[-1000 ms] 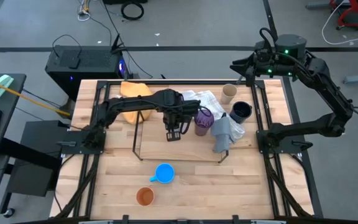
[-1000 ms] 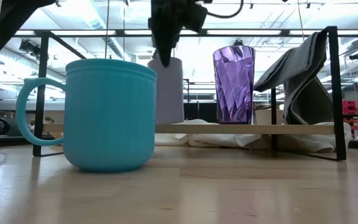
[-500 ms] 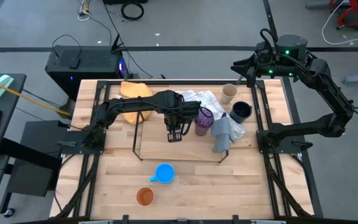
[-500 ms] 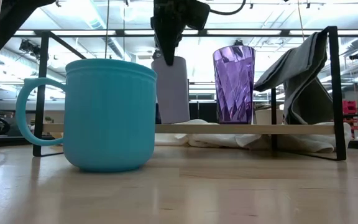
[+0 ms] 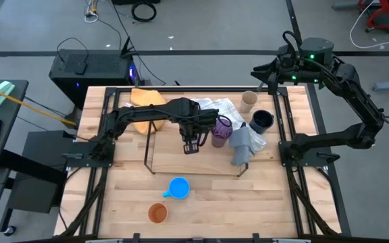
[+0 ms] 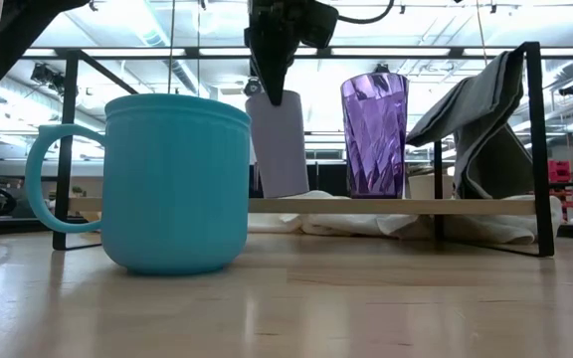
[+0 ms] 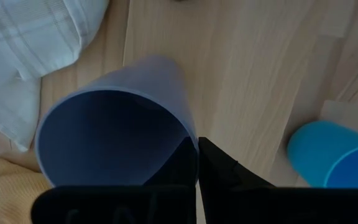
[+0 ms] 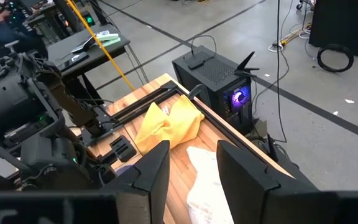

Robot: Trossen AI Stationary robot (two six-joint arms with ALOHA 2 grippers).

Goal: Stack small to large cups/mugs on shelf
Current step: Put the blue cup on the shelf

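Note:
My left gripper (image 5: 190,144) points down over the black-rod shelf (image 5: 152,162), shut on a pale lavender-blue cup (image 6: 279,144) that leans a little just over the shelf board (image 6: 366,206). A purple cup (image 6: 374,134) stands on the board beside it. A bright blue mug (image 5: 179,188) and an orange cup (image 5: 157,213) sit on the table near the front. A tan cup (image 5: 248,101) and a dark navy mug (image 5: 262,121) stand at the far right. My right gripper (image 8: 194,174) is open, high over the far right corner. My left gripper grips the cup's rim (image 7: 188,134) with one finger (image 7: 180,163) inside the cup and the other (image 7: 219,169) outside its wall. The fingers come from above, pointing down. The cup hangs below them slightly tilted; whether its bottom edge (image 6: 285,194) touches the board, I cannot tell.
A grey cloth (image 6: 485,129) hangs over the shelf's right end. A white checked cloth (image 5: 221,108) and a yellow cloth (image 5: 144,108) lie behind the shelf. Bare wood shows between the shelf and the blue mug.
The lavender cup has tipped a little in my left gripper's hold. Its bottom has swung slightly toward the purple cup, while the gripper has kept its hold.

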